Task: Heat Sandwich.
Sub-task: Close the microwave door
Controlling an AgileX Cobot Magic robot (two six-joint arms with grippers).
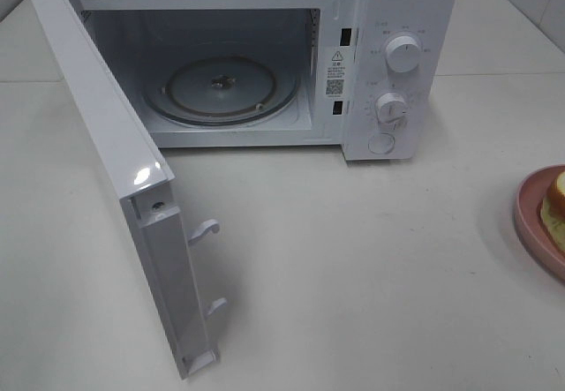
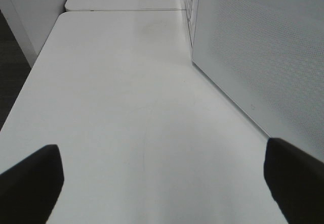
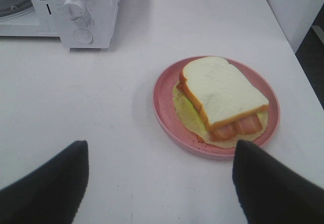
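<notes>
Your right fingers (image 3: pixel 159 183), spread and empty, face the sandwich (image 3: pixel 223 97) on its pink plate (image 3: pixel 164 107) just ahead; left fingers (image 2: pixel 162 183), also spread, hover beside the microwave (image 1: pixel 388 64), whose door (image 1: pixel 124 188) stands open.

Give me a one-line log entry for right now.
microwave: door open, empty | sandwich: on pink plate | left gripper: open | right gripper: open, before the plate

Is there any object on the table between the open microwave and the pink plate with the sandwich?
No. In the right wrist view, only bare white table lies between the microwave and the pink plate holding the sandwich.
</notes>
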